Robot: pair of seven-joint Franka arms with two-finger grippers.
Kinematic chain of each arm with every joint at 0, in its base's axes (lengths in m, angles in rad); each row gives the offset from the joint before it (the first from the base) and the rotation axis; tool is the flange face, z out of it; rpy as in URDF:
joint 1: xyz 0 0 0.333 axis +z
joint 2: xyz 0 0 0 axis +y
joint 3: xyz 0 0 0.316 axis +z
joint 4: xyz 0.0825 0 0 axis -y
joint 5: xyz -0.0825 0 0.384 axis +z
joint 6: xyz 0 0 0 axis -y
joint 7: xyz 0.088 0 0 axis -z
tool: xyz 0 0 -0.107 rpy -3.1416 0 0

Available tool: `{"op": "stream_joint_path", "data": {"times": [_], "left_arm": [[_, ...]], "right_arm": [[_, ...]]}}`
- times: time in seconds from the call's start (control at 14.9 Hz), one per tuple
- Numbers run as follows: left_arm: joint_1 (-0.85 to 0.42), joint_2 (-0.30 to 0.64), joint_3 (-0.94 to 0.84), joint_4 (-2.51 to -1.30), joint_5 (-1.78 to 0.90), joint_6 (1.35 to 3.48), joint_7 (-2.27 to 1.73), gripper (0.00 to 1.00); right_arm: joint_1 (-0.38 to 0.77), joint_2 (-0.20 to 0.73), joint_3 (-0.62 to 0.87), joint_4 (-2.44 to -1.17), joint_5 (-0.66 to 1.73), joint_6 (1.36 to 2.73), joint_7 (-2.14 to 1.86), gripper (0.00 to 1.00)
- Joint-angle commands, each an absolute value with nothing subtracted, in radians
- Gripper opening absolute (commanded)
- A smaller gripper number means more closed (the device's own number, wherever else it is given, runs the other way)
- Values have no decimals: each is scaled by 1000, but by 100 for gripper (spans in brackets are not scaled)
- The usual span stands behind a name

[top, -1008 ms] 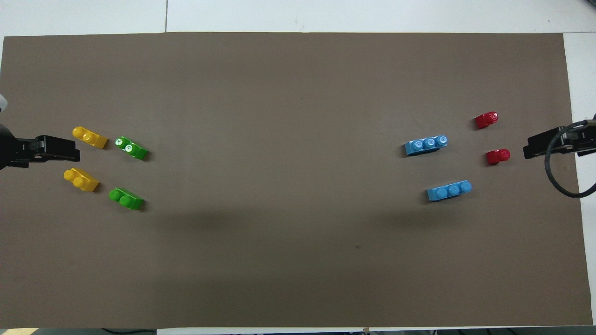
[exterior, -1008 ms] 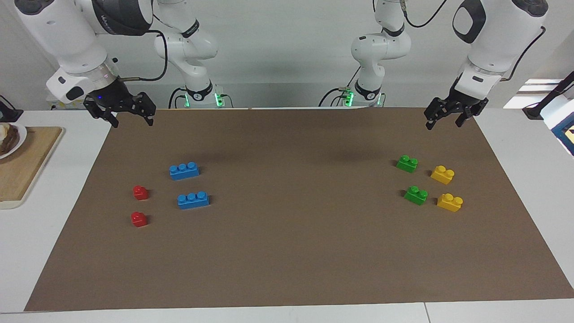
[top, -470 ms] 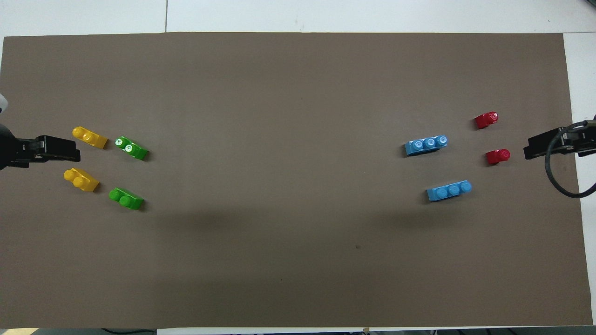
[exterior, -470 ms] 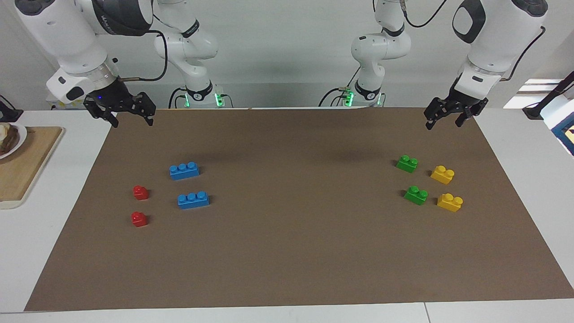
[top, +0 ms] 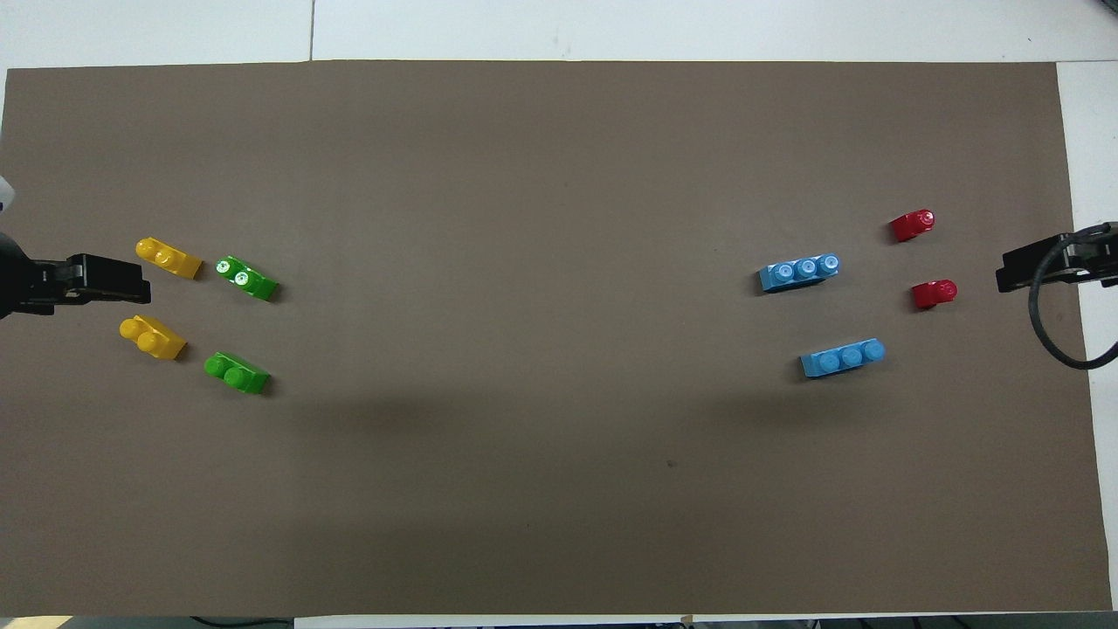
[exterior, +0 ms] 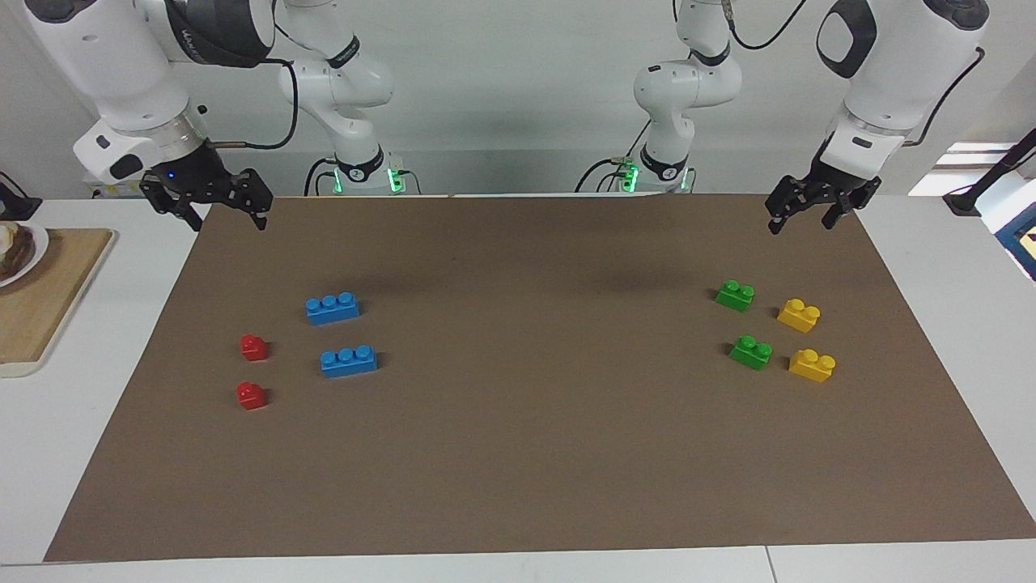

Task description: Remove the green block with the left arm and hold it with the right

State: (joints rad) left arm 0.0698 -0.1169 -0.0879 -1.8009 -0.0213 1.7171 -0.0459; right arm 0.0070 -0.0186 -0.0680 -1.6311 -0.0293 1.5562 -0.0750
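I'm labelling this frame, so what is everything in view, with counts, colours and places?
small green plastic two-stud bricks: 2, green, on the mat toward the left arm's end.
small yellow plastic two-stud bricks: 2, yellow, beside the green ones, closer to that end.
long blue plastic three-stud bricks: 2, blue, toward the right arm's end.
small red plastic one-stud bricks: 2, red, beside the blue ones, closer to that end.
brown paper mat: 1, brown, covering the white table.
wooden board: 1, tan, at the right arm's end, carrying a plate.
left gripper: 1, black, open, raised over the mat's corner.
right gripper: 1, black, open, raised over the mat's other corner.
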Motion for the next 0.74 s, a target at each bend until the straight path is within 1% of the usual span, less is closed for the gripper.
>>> {"op": "stream_joint_path", "data": {"times": [0.0, 0.67], "left_arm": [[66, -121, -84, -1790, -29, 1698, -54, 100], [66, -123, -84, -1792, -29, 1698, -54, 100]], "right_arm": [[11, -35, -74, -1652, -32, 1580, -65, 100], [23, -38, -67, -1654, -31, 1574, -26, 100]]}}
